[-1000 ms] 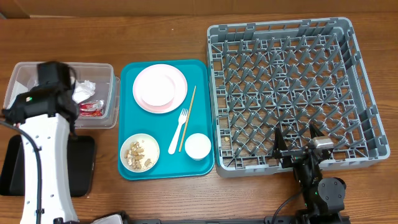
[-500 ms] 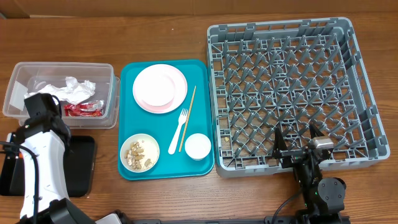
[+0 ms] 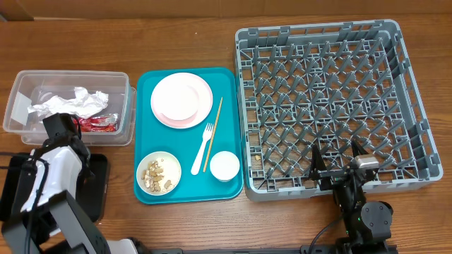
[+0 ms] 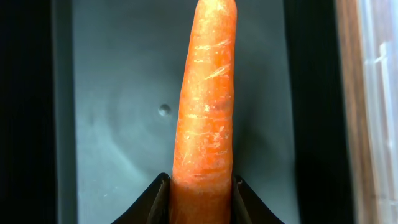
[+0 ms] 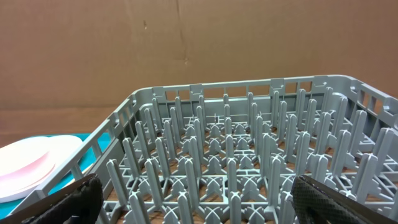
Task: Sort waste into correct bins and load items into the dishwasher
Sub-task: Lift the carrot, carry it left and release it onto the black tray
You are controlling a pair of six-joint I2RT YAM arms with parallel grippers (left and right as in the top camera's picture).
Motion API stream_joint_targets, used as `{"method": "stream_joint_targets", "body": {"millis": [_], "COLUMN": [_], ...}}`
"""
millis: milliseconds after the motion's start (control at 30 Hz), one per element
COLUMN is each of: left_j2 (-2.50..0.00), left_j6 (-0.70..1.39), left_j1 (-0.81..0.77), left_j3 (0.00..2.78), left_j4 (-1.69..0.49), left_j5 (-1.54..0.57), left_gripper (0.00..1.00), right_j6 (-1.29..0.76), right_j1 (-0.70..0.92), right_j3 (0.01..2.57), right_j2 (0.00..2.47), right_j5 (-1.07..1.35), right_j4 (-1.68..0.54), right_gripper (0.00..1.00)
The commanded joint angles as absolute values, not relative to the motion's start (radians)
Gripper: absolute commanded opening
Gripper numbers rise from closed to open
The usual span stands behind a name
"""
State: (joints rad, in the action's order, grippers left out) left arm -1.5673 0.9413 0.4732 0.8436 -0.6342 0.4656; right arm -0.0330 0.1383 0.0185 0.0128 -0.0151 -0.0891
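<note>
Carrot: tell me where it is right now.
The carrot is clamped in the left end effector, over the black tray in the left wrist view. Overhead, that tray lies far left, directly beside the clear tub, nearer the robot.

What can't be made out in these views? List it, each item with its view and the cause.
1. carrot: left wrist view, gripped end cut off by the bottom edge; overhead, hidden under the left arm.
2. black tray: overhead, mostly covered by that arm.
3. left gripper: left wrist view, only fingertips show, rest off-frame.
4. food scraps: overhead, too small to identify.
</note>
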Motion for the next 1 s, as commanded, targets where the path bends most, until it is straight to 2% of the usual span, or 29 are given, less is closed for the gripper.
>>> {"method": "stream_joint_targets", "body": {"millis": [0, 33, 67, 200, 267, 300, 433, 733, 967], "left_j2": [-1.602, -1.607, -1.611, -1.610, -1.610, -1.610, -1.610, -1.608, -1.607], "left_j6": [0.916, 0.916, 0.916, 0.916, 0.915, 0.915, 0.915, 0.884, 0.859], "left_j1": [0.479, 0.479, 0.479, 0.479, 0.479, 0.479, 0.478, 0.479, 0.477], "left_j3": [0.836, 0.836, 0.836, 0.836, 0.837, 0.837, 0.837, 0.871, 1.016], "left_j4": [-0.628, -0.628, -0.627, -0.624, -0.624, -0.624, -0.627, -0.640, -0.830], "left_j5": [0.443, 0.443, 0.444, 0.444, 0.444, 0.444, 0.444, 0.394, 0.364], "left_gripper": [0.04, 0.05, 0.13, 0.30, 0.52, 0.55, 0.57, 0.55, 0.40], "right_j6": [-0.033, -0.033, -0.033, -0.033, -0.033, -0.033, -0.033, -0.033, -0.033], "right_j1": [0.141, 0.141, 0.141, 0.141, 0.141, 0.141, 0.141, 0.141, 0.141], "right_j3": [0.008, 0.008, 0.008, 0.008, 0.008, 0.008, 0.008, 0.008, 0.008], "right_j2": [0.005, 0.005, 0.005, 0.005, 0.005, 0.005, 0.005, 0.005, 0.005], "right_j5": [-0.024, -0.024, -0.024, -0.024, -0.024, -0.024, -0.024, -0.024, -0.024], "right_j4": [-0.081, -0.081, -0.081, -0.081, -0.081, -0.081, -0.081, -0.081, -0.081], "right_gripper": [1.00, 1.00, 1.00, 1.00, 1.00, 1.00, 1.00, 1.00, 1.00]}}
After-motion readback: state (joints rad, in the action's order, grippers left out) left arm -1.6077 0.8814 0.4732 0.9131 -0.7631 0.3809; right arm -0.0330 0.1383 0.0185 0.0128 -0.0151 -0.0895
